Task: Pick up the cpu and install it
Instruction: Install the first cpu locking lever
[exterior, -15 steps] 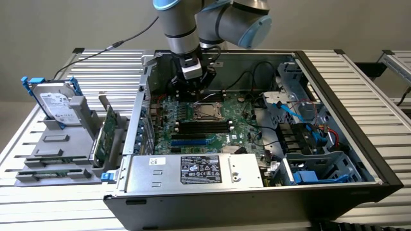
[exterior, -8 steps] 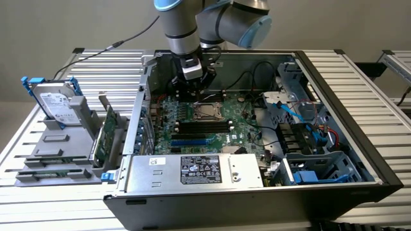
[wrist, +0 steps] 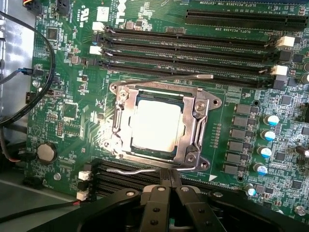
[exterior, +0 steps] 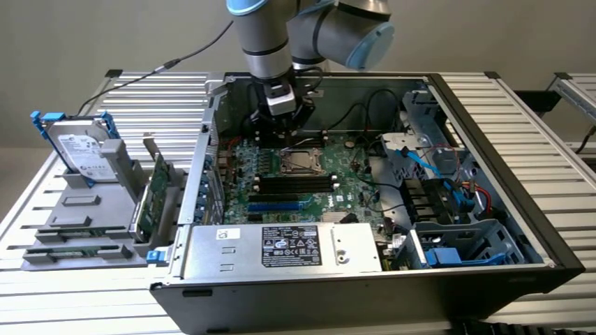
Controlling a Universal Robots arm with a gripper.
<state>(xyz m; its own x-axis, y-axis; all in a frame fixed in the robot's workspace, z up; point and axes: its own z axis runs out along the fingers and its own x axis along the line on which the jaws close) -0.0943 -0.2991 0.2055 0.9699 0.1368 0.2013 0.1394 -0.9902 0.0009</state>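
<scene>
Cpu (wrist: 157, 125) sits in the motherboard socket (wrist: 203, 104); the gripper (wrist: 170, 181) is empty.
In the exterior view, the hard drive (exterior: 79, 146) stands at nine o'clock of the open case (exterior: 373, 307). The cpu lies mid-board, and the gripper is just at its twelve o'clock, fingers pressed together on nothing.

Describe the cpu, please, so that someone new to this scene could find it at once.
Look inside the open computer case, on the green circuit board. Near its middle sits a metal socket frame, and the cpu is the flat silver square lying within it, unlike the long black slots alongside.
</scene>
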